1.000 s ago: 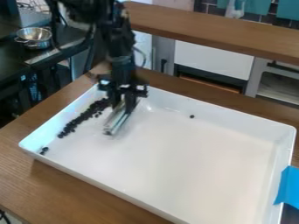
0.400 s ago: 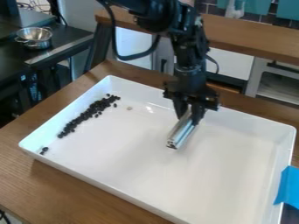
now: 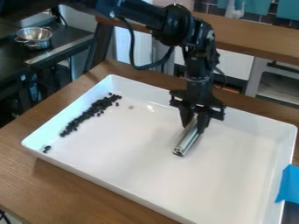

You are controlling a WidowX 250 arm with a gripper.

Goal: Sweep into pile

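While the black gripper [image 3: 196, 123] is clamping a metal bar [image 3: 187, 142], dark pieces [image 3: 89, 113] are lying in a white tray [image 3: 134, 173].
Taking the tray as a clock with twelve at the far side, blue tape [image 3: 288, 187] is clinging to its rim at four; the bar is slanting from the gripper toward seven, just right of centre; a few stray pieces [image 3: 46, 149] are resting at nine; the main band is stretching along the wall at ten; a pale fleck [image 3: 131, 107] is lying near eleven. Beyond the tray, a metal pot [image 3: 35, 36] is standing toward half past ten.
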